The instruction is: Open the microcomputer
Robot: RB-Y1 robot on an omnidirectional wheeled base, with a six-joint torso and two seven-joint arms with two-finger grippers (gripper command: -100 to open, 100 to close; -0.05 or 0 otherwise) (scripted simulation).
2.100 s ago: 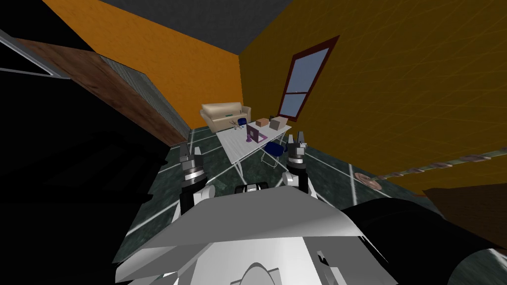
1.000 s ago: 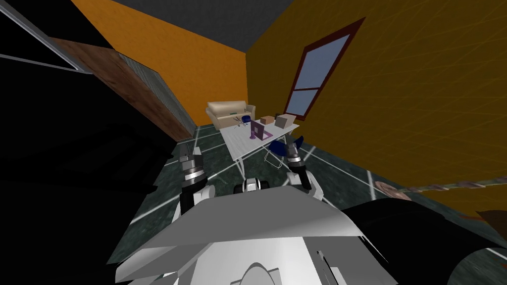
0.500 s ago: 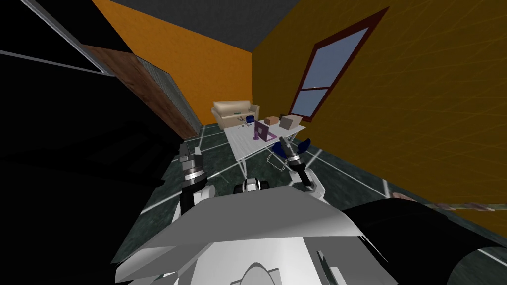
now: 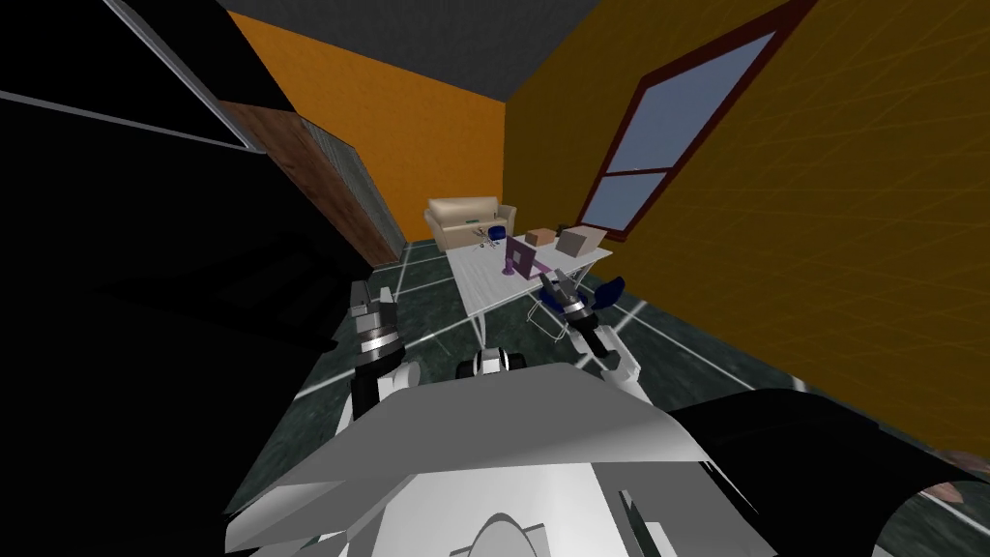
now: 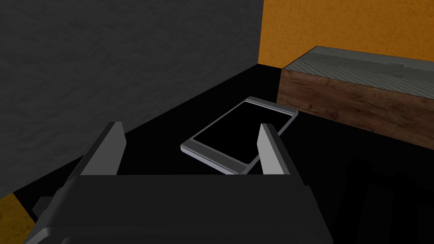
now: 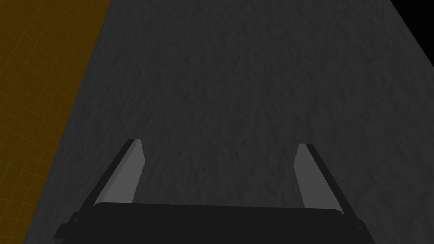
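the purple microcomputer [image 4: 519, 258] sits on the white counter [image 4: 480, 282], far ahead of the robot and in front of the sofa [image 4: 467, 220]. the right claw [image 4: 558, 282] points toward the counter, its fingers spread wide and holding nothing. the left claw [image 4: 371, 296] is spread wide too, well apart from the counter.

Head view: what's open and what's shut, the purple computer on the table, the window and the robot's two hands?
Purple laptop: on the white table, lid seems to stand up from its base; too far off to be sure.
Window: looks shut.
Left gripper: jaws open, holding nothing.
Right gripper: jaws open, holding nothing.
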